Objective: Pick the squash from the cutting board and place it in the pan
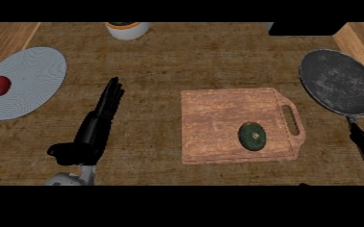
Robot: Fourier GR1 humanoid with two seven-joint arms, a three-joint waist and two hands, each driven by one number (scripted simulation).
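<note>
A dark green round squash (252,136) lies on the wooden cutting board (213,120), near the board's right front part beside its handle slot. The dark grey pan (334,81) rests at the right edge of the counter, its handle running toward the lower right. My left hand (96,125) lies to the left of the board, fingers straight and pointing away from me, holding nothing. It is well apart from the squash. My right hand barely shows.
A pale blue plate (32,79) with a red object (4,85) at its left sits at the far left. A white cup (128,30) stands at the back edge. A black object (302,28) sits at the back right.
</note>
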